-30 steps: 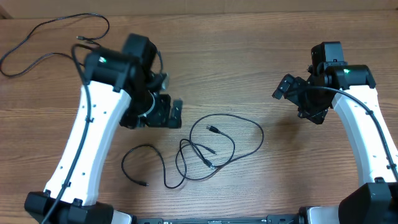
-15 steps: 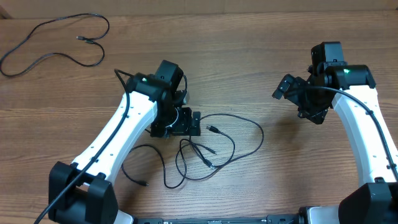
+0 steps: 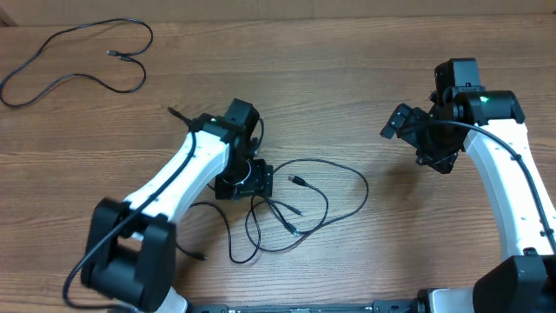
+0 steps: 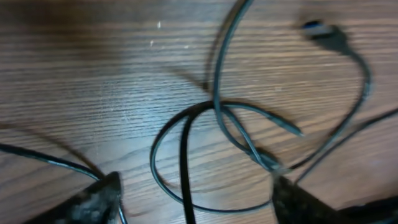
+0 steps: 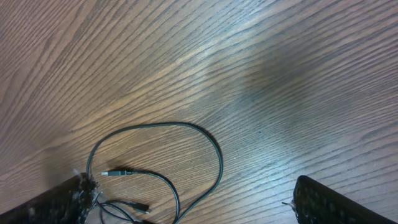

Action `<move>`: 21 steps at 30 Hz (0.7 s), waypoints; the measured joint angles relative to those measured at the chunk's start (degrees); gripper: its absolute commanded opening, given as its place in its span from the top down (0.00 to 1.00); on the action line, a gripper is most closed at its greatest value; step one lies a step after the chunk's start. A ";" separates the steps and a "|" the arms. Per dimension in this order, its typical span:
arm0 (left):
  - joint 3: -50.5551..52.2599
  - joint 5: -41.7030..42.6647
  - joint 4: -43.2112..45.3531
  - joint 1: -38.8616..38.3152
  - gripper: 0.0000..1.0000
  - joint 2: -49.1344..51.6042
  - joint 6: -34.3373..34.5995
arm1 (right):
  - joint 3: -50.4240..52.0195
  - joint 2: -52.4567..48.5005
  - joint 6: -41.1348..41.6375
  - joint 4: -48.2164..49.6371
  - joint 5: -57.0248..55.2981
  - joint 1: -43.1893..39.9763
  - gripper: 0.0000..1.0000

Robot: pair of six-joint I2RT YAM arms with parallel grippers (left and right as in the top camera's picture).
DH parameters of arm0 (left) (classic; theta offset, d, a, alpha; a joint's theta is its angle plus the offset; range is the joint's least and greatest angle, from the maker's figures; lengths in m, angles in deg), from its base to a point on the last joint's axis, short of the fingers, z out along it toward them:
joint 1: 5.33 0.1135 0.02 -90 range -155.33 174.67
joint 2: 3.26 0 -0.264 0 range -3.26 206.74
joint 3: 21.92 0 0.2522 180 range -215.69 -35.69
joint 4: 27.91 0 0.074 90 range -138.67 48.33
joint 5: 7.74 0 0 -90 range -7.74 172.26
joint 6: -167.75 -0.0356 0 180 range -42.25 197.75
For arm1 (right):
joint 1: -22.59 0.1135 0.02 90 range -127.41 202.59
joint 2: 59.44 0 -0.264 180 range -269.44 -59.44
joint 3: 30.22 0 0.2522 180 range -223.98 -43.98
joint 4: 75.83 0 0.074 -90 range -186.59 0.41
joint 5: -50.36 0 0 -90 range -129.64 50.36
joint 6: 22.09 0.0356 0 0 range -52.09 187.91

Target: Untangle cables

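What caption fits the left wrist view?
Open left claw over crossed black cables on the wooden table.

no readable text, labels or numbers

The wooden table (image 5: 267, 56) fills the view, its grain running slantwise, with a pale sheen across the middle. The right gripper (image 5: 186, 190) shows only as two dark fingers (image 5: 326, 200) at the near corners, spread wide apart. On the near left lie the cables (image 5: 216, 155). One thin black cord arcs in an open loop. Inside it a small plug (image 5: 111, 173) points left, and a second plug (image 5: 140, 207) lies nearer, close to the bottom edge.
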 measured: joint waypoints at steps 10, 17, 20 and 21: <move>0.31 0.57 4.42 0.02 0.51 5.66 0.20 | 0.00 0.00 0.00 0.11 0.00 0.00 0.00; 0.35 -0.07 6.19 0.00 0.59 5.66 -0.44 | 0.00 0.00 0.02 0.11 -0.02 0.00 0.00; 0.35 -0.07 5.75 0.00 0.64 5.70 -0.44 | 0.00 0.00 0.00 0.15 -0.02 0.02 0.00; 0.35 -0.07 5.27 0.00 0.65 5.70 -0.46 | 0.00 0.00 0.02 0.15 -0.02 0.02 0.00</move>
